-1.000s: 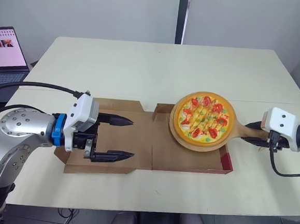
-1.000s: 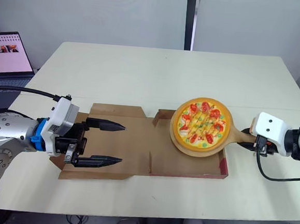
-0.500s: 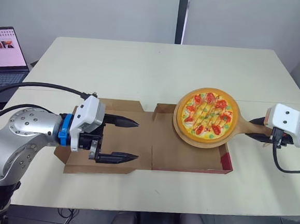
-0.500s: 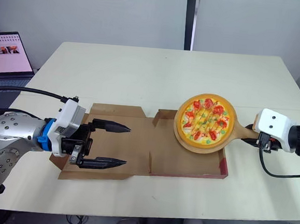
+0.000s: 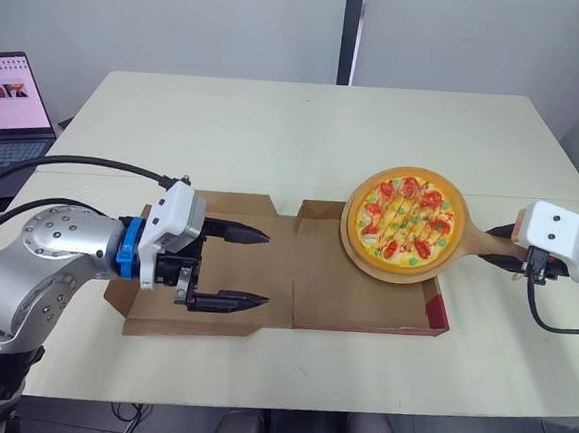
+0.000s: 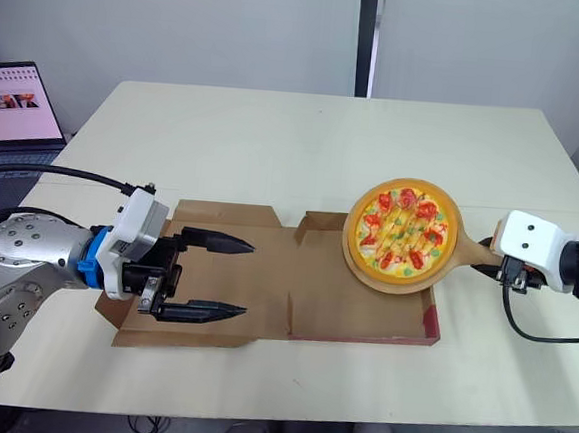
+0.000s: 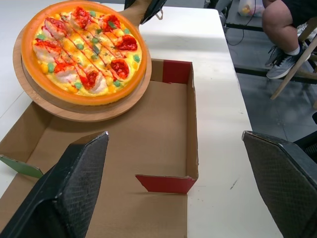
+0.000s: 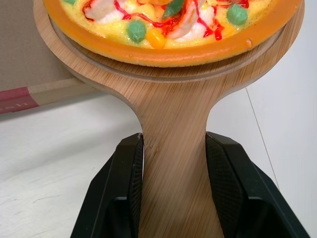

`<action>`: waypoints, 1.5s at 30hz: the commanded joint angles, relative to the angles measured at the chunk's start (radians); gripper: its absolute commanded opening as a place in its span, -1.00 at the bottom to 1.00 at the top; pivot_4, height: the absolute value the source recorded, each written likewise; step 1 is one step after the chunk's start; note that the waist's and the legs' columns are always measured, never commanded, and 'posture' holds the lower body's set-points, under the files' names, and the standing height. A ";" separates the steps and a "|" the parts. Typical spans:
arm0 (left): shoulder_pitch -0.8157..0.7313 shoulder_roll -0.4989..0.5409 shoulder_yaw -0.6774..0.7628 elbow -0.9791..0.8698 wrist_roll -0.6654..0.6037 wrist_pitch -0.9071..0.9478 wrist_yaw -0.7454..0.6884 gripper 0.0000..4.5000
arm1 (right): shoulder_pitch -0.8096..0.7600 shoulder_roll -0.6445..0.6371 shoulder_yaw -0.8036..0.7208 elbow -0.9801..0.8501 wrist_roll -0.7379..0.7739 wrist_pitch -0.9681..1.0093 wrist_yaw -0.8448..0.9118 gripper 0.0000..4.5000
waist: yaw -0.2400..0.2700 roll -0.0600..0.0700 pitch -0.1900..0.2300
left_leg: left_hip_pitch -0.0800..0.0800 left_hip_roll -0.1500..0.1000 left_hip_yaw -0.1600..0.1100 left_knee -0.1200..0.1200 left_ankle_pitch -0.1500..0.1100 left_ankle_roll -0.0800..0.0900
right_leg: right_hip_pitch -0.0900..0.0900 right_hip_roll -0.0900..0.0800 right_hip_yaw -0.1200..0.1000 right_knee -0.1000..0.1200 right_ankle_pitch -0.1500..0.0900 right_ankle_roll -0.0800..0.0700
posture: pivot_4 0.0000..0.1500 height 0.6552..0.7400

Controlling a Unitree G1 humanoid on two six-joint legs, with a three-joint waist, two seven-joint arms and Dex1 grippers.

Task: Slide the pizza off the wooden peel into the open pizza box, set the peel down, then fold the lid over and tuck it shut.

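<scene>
— Jaws on our left gripper point(image 5: 265, 269) are gaping wide, gripping nothing, and hanging above the flattened lid point(image 5: 231, 322). Whether they're touching it, we're not making out.
— And our right gripper point(image 8: 174, 148)?
— Its jaws are pinching the handle of the wooden peel point(image 8: 173, 114) from both sides. The handle's end is running out of the wrist picture.
— Where are we seeing the pizza point(image 5: 407, 214)?
— Just past those right fingertips, sitting on the peel and overhanging the pizza box point(image 5: 363, 303) corner nearest them, which is hiding beneath it.
</scene>
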 commanded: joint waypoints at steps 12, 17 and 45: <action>-0.022 -0.004 -0.008 -0.004 0.000 -0.017 -0.006 1.00 | -0.071 -0.011 -0.058 0.022 -0.026 -0.097 -0.045 -0.30 | 0.000 0.000 0.000 | 0.000 0.000 0.000 0.000 0.000 0.000 | 0.000 0.000 0.000 0.000 0.000 0.000 | 1.00 1.00; -0.026 -0.006 -0.012 -0.002 0.000 -0.019 -0.004 1.00 | -0.072 -0.013 -0.055 0.030 -0.032 -0.114 -0.050 -0.30 | 0.000 0.000 0.000 | 0.000 0.000 0.000 0.000 0.000 0.000 | 0.000 0.000 0.000 0.000 0.000 0.000 | 1.00 1.00; -0.092 -0.068 -0.050 0.021 -0.002 -0.017 0.013 1.00 | 0.360 0.201 -0.661 -0.010 0.071 0.254 -0.179 -0.30 | 0.007 0.000 -0.001 | 0.001 -0.001 0.000 0.001 0.000 0.000 | 0.001 0.000 0.001 0.004 0.001 0.000 | 1.00 1.00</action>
